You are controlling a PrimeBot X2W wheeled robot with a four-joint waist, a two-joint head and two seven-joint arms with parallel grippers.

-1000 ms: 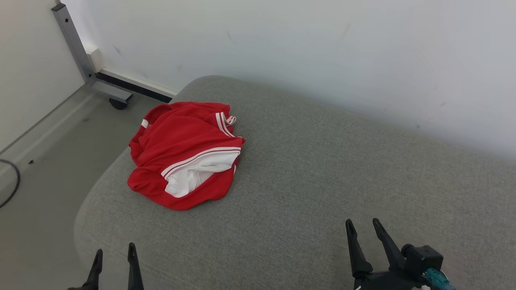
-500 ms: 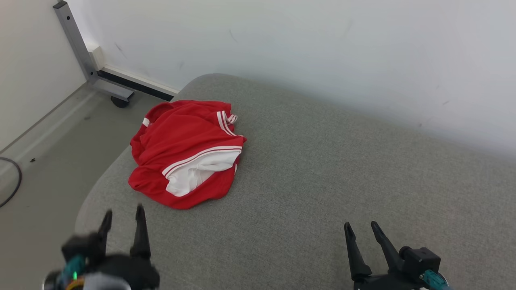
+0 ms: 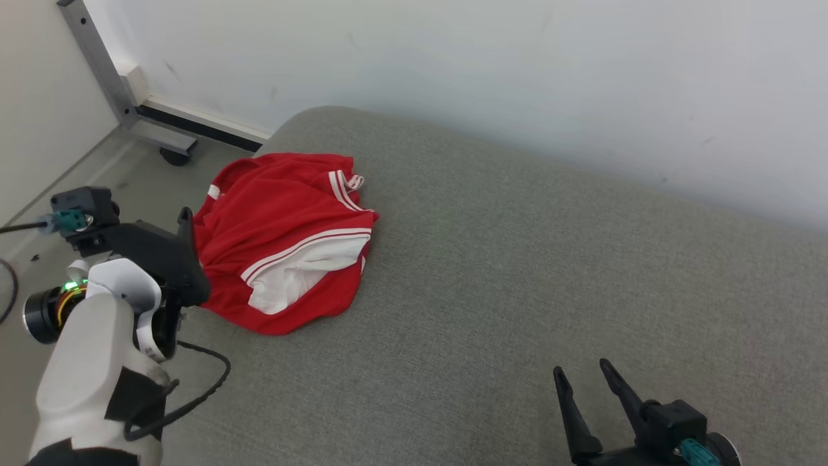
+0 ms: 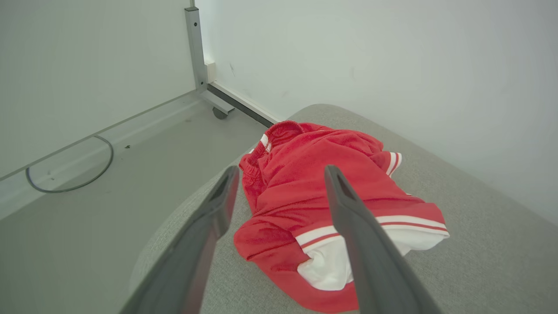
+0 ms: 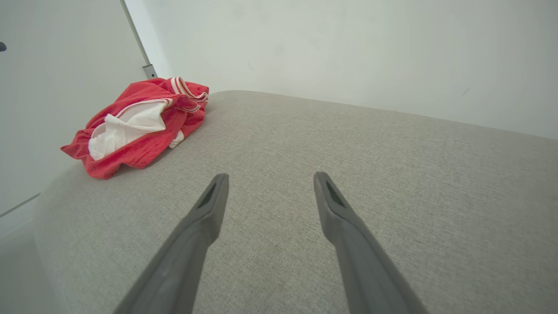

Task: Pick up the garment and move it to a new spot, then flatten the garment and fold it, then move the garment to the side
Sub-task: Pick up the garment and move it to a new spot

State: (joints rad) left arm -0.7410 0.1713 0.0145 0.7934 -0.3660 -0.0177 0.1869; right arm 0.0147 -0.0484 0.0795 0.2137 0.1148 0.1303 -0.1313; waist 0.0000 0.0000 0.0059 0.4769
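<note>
Backdrop: pale wall [image 3: 517, 65] behind grey fabric cushion [image 3: 517, 291].
floor [image 3: 129, 178]: grey, off cushion's left end, wheeled metal frame [image 3: 98, 65] on it.
garment [image 3: 278, 220]: red shorts, white stripes, crumpled on cushion's far left corner.
left gripper [image 4: 279, 172]: jaws spread wide, empty, at cushion's left edge just beside garment.
right gripper [image 3: 581, 369]: jaws spread, empty, over cushion's near right part.

We see the garment [image 3: 278, 226] as soft, matt red cloth with white trim, and the bench [image 3: 517, 291] as coarse-woven grey fabric. The left end effector [image 4: 281, 170] and right end effector [image 5: 270, 175] look like dark matt plastic, the left forearm [image 3: 84, 362] a smooth, faintly glossy white shell. We read the frame post [image 4: 195, 48] as brushed grey metal and the wall [image 3: 517, 77] as matt paint, lightly scuffed.
</note>
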